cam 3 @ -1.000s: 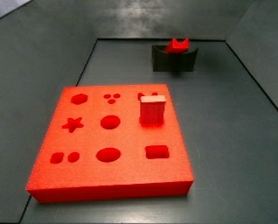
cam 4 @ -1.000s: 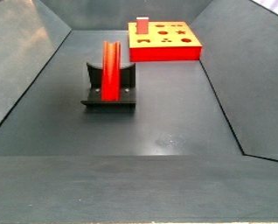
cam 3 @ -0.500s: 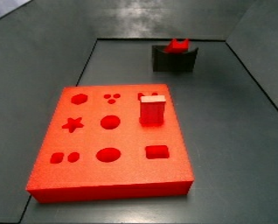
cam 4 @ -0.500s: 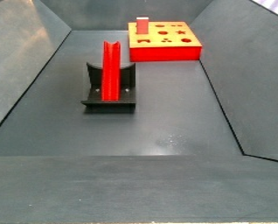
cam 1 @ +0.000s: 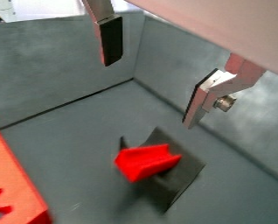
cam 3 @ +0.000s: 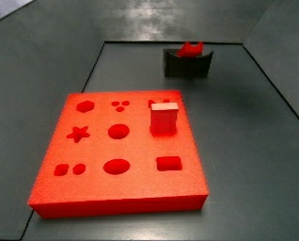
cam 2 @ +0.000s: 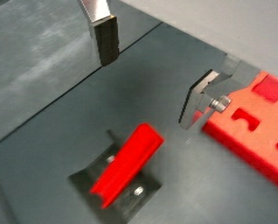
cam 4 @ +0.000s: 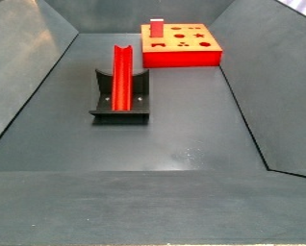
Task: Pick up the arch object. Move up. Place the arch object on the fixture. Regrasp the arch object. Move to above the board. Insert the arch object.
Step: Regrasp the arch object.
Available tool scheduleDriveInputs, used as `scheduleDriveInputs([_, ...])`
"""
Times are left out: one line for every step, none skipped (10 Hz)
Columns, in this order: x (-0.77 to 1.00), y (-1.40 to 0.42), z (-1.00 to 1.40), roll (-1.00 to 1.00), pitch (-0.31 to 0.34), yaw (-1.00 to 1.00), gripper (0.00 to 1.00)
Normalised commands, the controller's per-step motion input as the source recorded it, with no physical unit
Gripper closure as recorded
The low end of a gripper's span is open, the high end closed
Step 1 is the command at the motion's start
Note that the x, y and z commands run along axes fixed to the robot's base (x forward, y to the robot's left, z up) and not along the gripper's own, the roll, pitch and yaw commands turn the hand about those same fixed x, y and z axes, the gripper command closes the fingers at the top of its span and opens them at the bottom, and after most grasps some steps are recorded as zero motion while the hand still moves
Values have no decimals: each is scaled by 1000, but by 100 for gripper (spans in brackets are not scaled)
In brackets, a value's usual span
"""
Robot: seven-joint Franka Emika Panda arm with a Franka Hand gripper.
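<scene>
The arch object (cam 4: pixel 121 75) lies in the scooped top of the fixture (cam 4: pixel 119 106), a slim red bar with its long axis running from the near end of the worktop (cam 4: pixel 182 135) toward the board (cam 4: pixel 182 46) at the far end. In a side view its groove shows along the upper face, and the far end tilts slightly higher than the near end, which sits down in the fixture. From the opposite side view only the notched end of the arch object (cam 3: pixel 191 47) shows above the fixture (cam 3: pixel 187 63), well behind the board (cam 3: pixel 115 151). A shorter red block (cam 3: pixel 164 118) stands upright in one of the board's holes.

The gripper (cam 2: pixel 153 70) appears only in the wrist views, hovering above the arch object (cam 2: pixel 128 160) without touching it. Its jaws stand wide apart and hold nothing; the fingers (cam 1: pixel 111 39) show as flat silver plates with dark pads, one on either side of the open space over the bar. Below them the arch object (cam 1: pixel 145 162) rests across the fixture (cam 1: pixel 167 175), with the board's edge (cam 1: pixel 13 188) close beside it in the wrist pictures.
</scene>
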Motion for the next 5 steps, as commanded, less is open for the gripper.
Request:
scheduleDriveInputs([15, -21, 1, 1000, 19, 25, 0])
scheduleDriveInputs([32, -25, -2, 1000, 30, 29, 0])
scheduleDriveInputs([42, -27, 1, 1000, 42, 32, 0])
scheduleDriveInputs([60, -33, -2, 1000, 62, 39, 0])
scheduleDriveInputs([68, -33, -5, 1000, 75, 44, 0])
